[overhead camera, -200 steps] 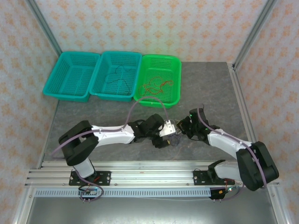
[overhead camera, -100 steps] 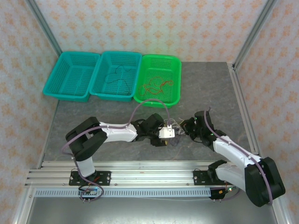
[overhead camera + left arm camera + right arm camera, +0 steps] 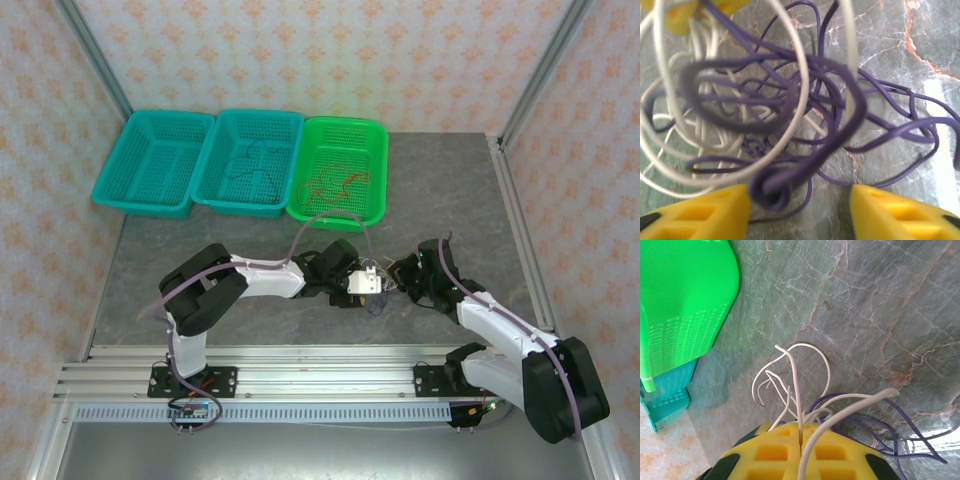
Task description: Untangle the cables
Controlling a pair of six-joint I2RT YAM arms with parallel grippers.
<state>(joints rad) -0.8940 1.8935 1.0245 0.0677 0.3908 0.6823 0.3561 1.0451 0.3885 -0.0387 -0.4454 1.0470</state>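
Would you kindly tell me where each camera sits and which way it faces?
Top external: high behind the robot, facing down over the table toward the green basket; shows left claw and right claw.
Left wrist: on the left wrist, facing purple cables on the table; yellow fingertips apart.
Right wrist: on the right wrist, facing the green basket; claw shut on a white cable.
Shared: both wrist views show purple cables.

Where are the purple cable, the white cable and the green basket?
purple cable [image 3: 805,170], left wrist view, thick loop.
white cable [image 3: 860,398], right wrist view, near strand.
green basket [image 3: 685,300], right wrist view, side wall.
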